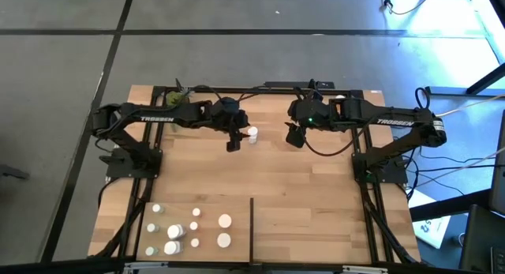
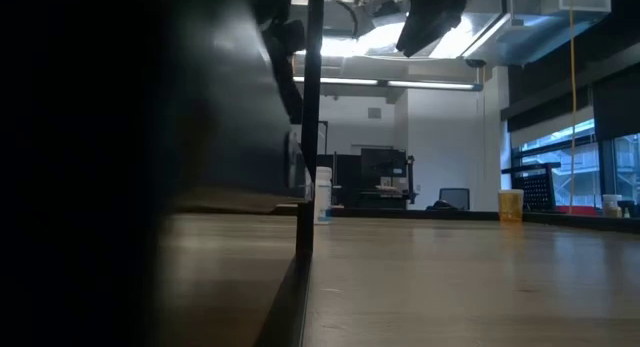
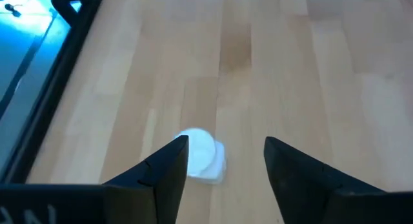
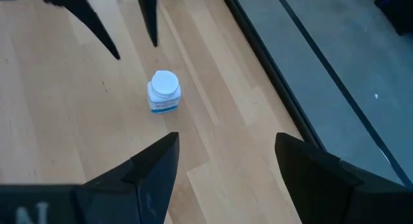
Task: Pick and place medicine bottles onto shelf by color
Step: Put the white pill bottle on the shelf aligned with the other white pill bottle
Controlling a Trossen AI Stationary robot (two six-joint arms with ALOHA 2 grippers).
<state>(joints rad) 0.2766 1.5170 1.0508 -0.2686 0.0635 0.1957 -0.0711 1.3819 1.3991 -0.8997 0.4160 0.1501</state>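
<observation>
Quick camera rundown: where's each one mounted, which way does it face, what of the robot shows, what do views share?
High: overhead, facing down; both arms, left end effector, right end effector.
Low: tabletop height, facing the room; arm parts hang from above.
Left wrist: on the left arm, facing down; own open fingers.
Right wrist: on the right arm; own open fingers, left end effector beyond.
Shared: all four show the lone white bottle.

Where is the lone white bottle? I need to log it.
High view: the white bottle stands upright at the table's far middle, just right of the open left gripper.
</observation>
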